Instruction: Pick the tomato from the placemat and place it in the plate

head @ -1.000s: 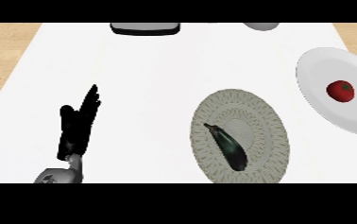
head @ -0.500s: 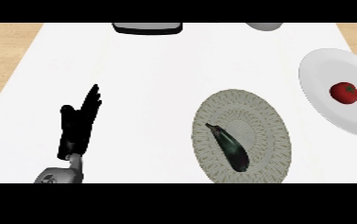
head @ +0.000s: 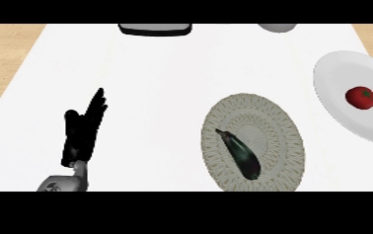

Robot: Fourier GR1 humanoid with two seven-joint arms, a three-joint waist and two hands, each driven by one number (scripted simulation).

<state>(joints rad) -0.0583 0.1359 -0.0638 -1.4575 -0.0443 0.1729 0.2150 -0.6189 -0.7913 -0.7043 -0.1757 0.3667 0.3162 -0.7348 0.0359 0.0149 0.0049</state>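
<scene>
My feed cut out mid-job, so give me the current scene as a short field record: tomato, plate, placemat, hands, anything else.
tomato: on the plate, right edge of view
plate: white, partly cut off at the right
placemat: round, woven, lower centre
on placemat: a dark eggplant; no tomato
left hand: open, fingers up, resting at lower left, holding nothing
right hand: not in view
far edge: black tray, grey bowl
task state: tomato already in the plate
</scene>
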